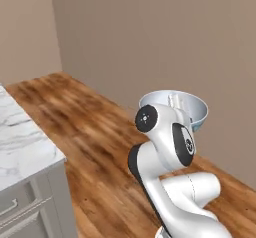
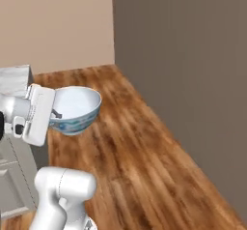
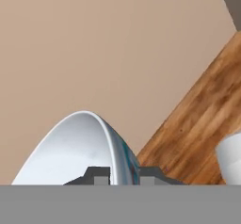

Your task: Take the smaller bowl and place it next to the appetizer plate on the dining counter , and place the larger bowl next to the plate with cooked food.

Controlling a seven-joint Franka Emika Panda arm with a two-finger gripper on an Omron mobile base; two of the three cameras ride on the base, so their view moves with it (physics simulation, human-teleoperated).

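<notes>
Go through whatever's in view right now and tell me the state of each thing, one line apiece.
larger bowl: held in the air over the wooden floor, roughly upright, nothing visible inside
gripper: shut on the bowl's rim, one finger inside the wall, one outside
marble counter: at the left edge of the left base view, the visible part bare
cabinet drawers: closed

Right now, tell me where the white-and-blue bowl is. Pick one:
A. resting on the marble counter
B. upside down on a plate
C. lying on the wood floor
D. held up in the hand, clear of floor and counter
D: the hand pinches the bowl by its rim, carrying it above the wood floor, away from the counter.
</notes>
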